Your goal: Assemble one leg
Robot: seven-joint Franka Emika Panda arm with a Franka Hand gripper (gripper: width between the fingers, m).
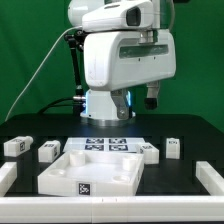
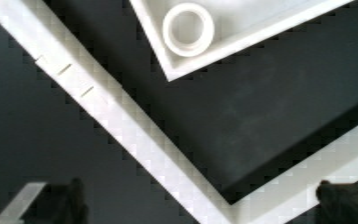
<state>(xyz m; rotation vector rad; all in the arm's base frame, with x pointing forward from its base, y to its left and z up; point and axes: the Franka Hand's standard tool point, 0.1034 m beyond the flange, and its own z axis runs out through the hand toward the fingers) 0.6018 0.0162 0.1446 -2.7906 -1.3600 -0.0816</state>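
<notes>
Several small white legs with black-and-white tags stand on the black table in the exterior view: two on that view's left and two on its right. My gripper hangs above the table in front of them, touching nothing. In the wrist view the gripper is open and empty, and only its dark fingertips show at the frame edge. No leg shows in the wrist view.
A large white square tray-like piece lies in front of the legs; its corner with a round hole shows in the wrist view. The marker board lies behind it. White rails border the table.
</notes>
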